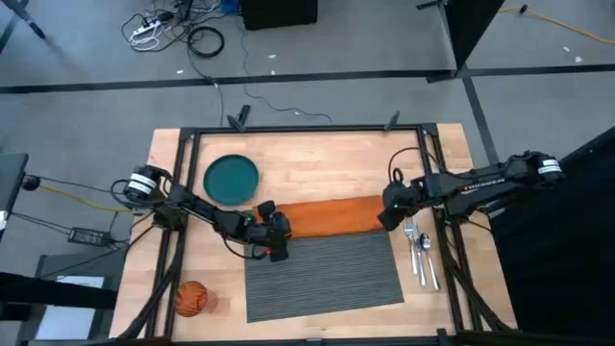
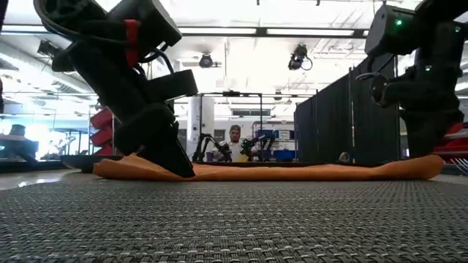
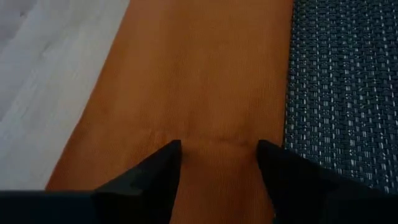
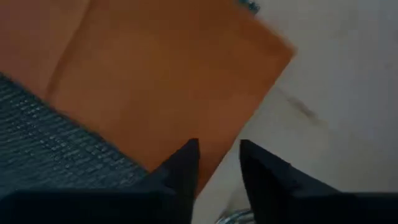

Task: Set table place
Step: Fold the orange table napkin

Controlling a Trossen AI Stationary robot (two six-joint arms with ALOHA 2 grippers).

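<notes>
The orange napkin [image 1: 327,216] lies folded in a long flat strip on the table [image 1: 317,159], along the far edge of the dark ribbed placemat [image 1: 322,274]. My left gripper [image 3: 216,152] is open at the napkin's left end, its tips down on the cloth. Over the napkin's right end my right gripper [image 4: 217,155] stands open by a narrow gap, above the cloth's edge [image 4: 249,118]. The teal plate [image 1: 232,180] sits at the far left and the orange ball [image 1: 190,299] at the near left. Fork, knife and spoon [image 1: 420,252] lie right of the placemat. My left gripper rests both open fingertips [image 3: 169,155] on top of the napkin's left end [image 3: 211,134], slanting down from the table's left. A faint crease runs across the cloth between the tips. The napkin lies flat on the table. Whether my right gripper touches the napkin, I cannot tell.
Black frame rails [image 1: 183,192] run along the table's left and right sides under the arms. Bare wood shows between the plate and the far right corner. The cutlery lies close to my right gripper.
</notes>
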